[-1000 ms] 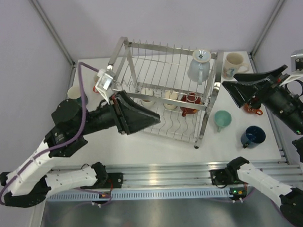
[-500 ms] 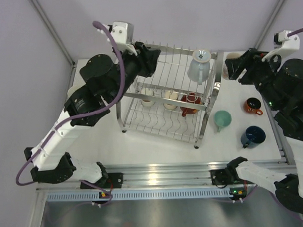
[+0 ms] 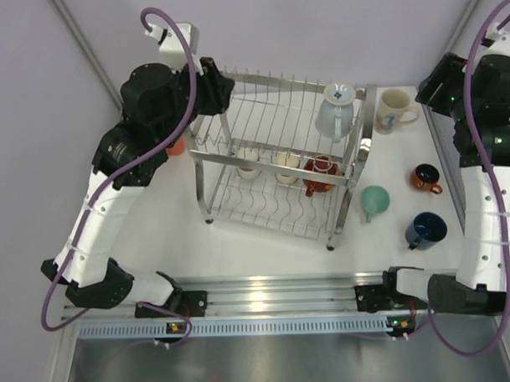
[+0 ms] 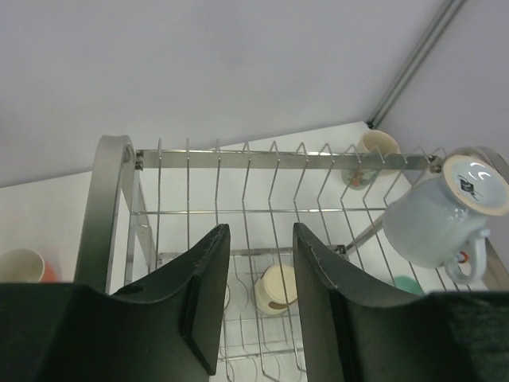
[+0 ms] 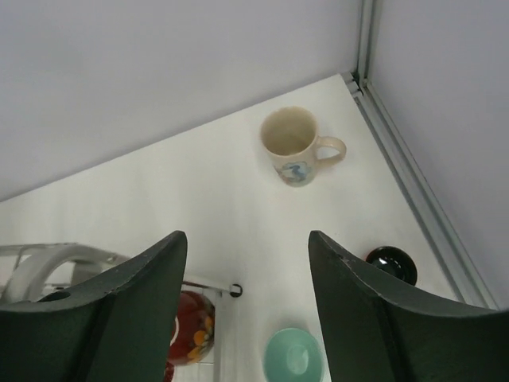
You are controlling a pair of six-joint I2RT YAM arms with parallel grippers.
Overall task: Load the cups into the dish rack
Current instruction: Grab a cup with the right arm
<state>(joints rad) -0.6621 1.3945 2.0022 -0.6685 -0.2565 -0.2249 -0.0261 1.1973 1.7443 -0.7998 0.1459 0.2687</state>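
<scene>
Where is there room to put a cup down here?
Bare table lies in front of the dish rack. The rack's top shelf is free left of the pale mug. Crowded right of the rack: printed mug, orange cup, mint cup, navy cup.

The two-tier silver wire dish rack (image 3: pixel 353 187) with tubular corner posts stands at the centre of the frame. Toward the right end of its upper tier, a pale blue-grey ceramic mug (image 3: pixel 334 113) sits tilted, mouth down. On the lower tier a cream cup (image 3: pixel 248 164), a second cream cup (image 3: pixel 288 166) and a red cup (image 3: pixel 320 174) sit in a row. Right of the rack, a cream printed mug (image 3: pixel 395 109) stands upright at upper right. Below it are an orange cup with dark inside (image 3: pixel 424 178), a mint cup (image 3: pixel 374 202) near the rack's post, and a navy cup (image 3: pixel 426 229) lowest.
</scene>
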